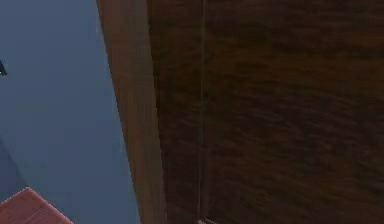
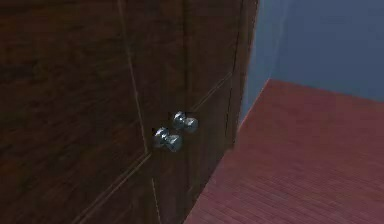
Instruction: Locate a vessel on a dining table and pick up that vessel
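1. In the forward view, a dark wooden door (image 1: 270, 110) takes up the middle and right, its grain running close before the camera.
2. A lighter brown door edge (image 1: 135, 120) runs from the top down to the bottom, leaning slightly, just left of the dark panel.
3. Left of that edge is a blue wall (image 1: 55, 110), and a corner of reddish floor (image 1: 30, 208) lies at the bottom left.
4. In the arm side view, the dark panelled wood covers the left and middle.
5. Two silvery round knobs sit close together on it, the upper knob (image 2: 185, 121) just above and right of the lower knob (image 2: 167, 140).
6. The reddish floor stretches across the arm side view's right, with blue wall above it.
7. I cannot tell the gripper's state.
8. I cannot tell where the vessel or the dining table is.
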Tool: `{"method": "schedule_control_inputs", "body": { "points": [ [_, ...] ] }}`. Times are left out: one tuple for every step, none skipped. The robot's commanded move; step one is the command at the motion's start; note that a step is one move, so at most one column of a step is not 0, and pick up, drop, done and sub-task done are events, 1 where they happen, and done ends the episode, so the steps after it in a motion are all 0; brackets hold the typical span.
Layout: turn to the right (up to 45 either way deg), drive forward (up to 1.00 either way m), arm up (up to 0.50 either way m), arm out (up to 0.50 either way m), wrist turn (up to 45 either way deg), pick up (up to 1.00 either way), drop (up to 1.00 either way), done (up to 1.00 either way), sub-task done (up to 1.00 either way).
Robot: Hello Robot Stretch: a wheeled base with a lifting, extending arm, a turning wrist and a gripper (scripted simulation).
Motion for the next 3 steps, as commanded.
{"method": "schedule_control_inputs", "body": {
  "points": [
    [-45.0, 0.00, 0.00, 0.00, 0.0, 0.00, 0.00, 0.00, 0.00],
    [-45.0, 0.00, 0.00, 0.00, 0.0, 0.00, 0.00, 0.00, 0.00],
    [-45.0, 0.00, 0.00, 0.00, 0.0, 0.00, 0.00, 0.00, 0.00]
  ]
}}
